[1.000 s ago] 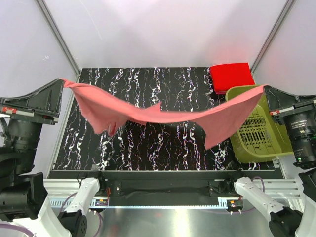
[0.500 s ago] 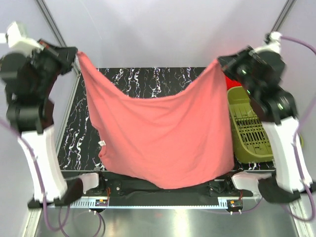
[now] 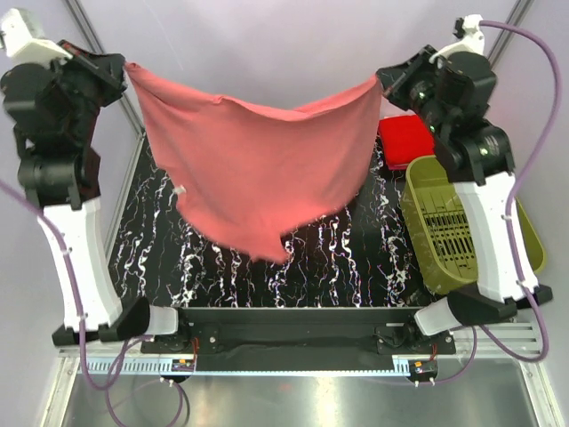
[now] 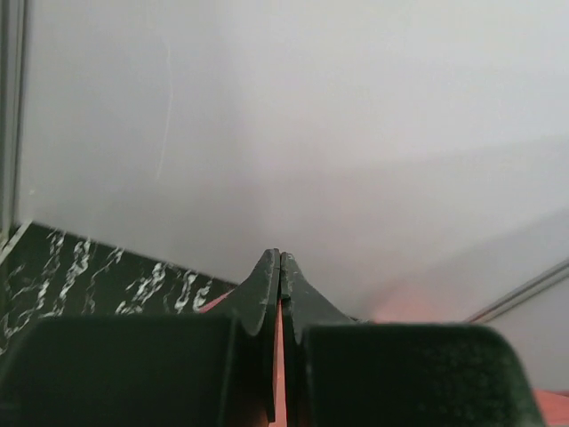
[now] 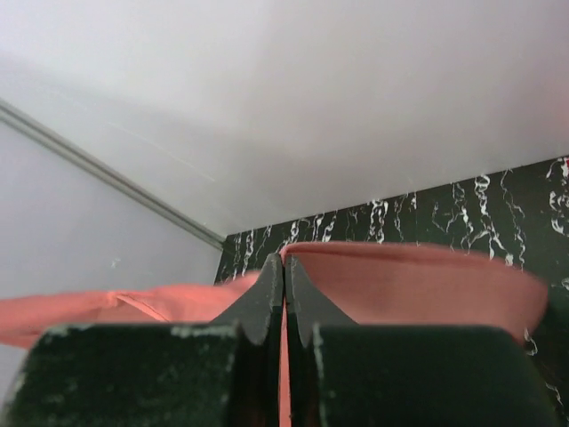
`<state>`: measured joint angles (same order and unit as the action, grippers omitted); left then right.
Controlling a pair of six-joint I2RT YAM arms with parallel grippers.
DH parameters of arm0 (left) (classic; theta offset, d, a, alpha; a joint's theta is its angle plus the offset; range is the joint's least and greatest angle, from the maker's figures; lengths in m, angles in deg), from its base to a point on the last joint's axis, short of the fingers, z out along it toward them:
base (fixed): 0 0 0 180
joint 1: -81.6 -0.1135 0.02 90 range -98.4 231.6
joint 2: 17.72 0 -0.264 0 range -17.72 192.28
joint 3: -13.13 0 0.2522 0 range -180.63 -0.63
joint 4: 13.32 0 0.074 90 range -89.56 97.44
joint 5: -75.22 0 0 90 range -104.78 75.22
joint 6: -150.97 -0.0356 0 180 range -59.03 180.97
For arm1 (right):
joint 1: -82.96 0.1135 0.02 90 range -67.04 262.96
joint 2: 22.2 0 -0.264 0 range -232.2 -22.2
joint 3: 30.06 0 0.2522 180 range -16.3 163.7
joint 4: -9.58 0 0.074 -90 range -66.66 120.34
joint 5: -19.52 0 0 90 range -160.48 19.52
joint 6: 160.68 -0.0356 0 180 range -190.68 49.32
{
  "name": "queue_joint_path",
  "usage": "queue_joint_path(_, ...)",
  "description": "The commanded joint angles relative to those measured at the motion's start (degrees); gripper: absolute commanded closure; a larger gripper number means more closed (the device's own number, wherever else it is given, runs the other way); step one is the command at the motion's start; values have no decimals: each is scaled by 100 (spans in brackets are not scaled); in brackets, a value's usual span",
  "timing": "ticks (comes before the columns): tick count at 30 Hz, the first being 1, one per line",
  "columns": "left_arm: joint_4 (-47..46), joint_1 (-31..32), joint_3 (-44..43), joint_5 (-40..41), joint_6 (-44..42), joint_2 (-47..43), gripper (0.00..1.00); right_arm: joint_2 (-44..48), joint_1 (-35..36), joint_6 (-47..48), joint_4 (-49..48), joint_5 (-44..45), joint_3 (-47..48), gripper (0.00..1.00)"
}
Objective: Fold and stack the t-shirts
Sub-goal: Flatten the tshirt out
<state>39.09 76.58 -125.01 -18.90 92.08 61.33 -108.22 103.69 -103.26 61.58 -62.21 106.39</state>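
Observation:
A salmon-pink t-shirt [image 3: 258, 169] hangs spread in the air above the black marbled table [image 3: 356, 258], held up high by two corners. My left gripper [image 3: 124, 68] is shut on its left corner, my right gripper [image 3: 380, 82] on its right corner. Pink cloth [image 4: 279, 356] shows pinched between the closed left fingers, and pink cloth [image 5: 400, 285] spreads past the closed right gripper [image 5: 284, 267] too. The shirt's lower edge dangles over the table's middle. A brighter red t-shirt [image 3: 405, 140] lies folded at the table's back right.
An olive-green plastic basket [image 3: 436, 231] stands at the table's right edge, just in front of the folded red shirt. Both arms stand tall at the table's left and right sides. White enclosure walls [image 3: 267, 53] close off the back.
Both arms swung toward the far side, keeping the pink shirt held up high. In the last half second its lower edge swung back toward the far side.

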Motion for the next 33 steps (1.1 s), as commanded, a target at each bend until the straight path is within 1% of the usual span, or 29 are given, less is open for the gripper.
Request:
queue_joint_path(1,-1289,-26,89,-272,324,-977,100,1075,10,85,-308,-273,-438,100)
queue_joint_path(2,-1308,-34,89,-369,377,-1196,100,1278,10,68,-247,-282,-735,100)
queue_joint_path(6,-1246,-34,45,-502,545,-1883,100,2237,10,-64,51,-221,-1124,100)
queue_joint_path(8,-1281,-26,63,-502,615,-2294,100,2763,19,-143,183,-212,-1160,100)
queue_joint_path(10,-1343,-26,80,-450,668,-2525,100,3194,10,-275,333,-186,-1151,100)
queue_joint_path(11,-1352,-26,89,-458,685,-2682,100,3301,10,-354,429,-142,-1125,100)
queue_joint_path(12,-1317,-26,37,-493,686,-2719,100,3398,19,-381,482,-107,-1090,100)
queue_joint_path(13,-1021,-26,-85,-485,625,-2710,100,3547,10,-407,544,-72,-1064,100)
queue_joint_path(14,-861,-34,-374,-493,572,-2649,100,3609,10,-416,605,-11,-1055,100)
queue_joint_path(15,-738,-26,-472,-511,528,-2640,100,3671,10,-416,641,42,-1072,100)
queue_joint_path(16,-615,-26,-508,-502,484,-2657,100,3767,10,-433,650,199,-1098,100)
queue_joint_path(19,-683,-26,-359,-441,369,-2684,100,3882,19,-478,597,411,-1300,100)
queue_joint_path(22,-788,-26,-324,-379,194,-2518,100,3708,10,-399,474,534,-1432,100)
queue_joint_path(24,-1077,-26,-79,-379,123,-2403,100,3488,19,-284,299,666,-1643,100)
queue_joint_path(25,-1410,-26,35,-388,53,-2220,100,3217,10,-232,229,815,-1730,100)
queue_joint_path(26,-1500,-26,132,-414,9,-2044,100,3075,19,-179,-24,851,-1931,100)
queue_joint_path(27,-1475,-26,107,-397,-78,-1825,100,2917,10,-135,-175,912,-2020,100)
queue_joint_path(28,-1457,-26,46,-397,-114,-1361,100,2576,19,-56,-542,974,-2213,100)
queue_joint_path(30,-1448,-26,106,-493,-202,-911,100,2179,10,49,-860,1062,-2302,100)
queue_joint_path(31,-1544,-26,315,-528,-298,-543,100,1777,1,76,-1010,1088,-2363,100)
queue_joint_path(33,-1816,-26,641,-703,-412,-259,100,1414,-60,137,-1475,1001,-2565,100)
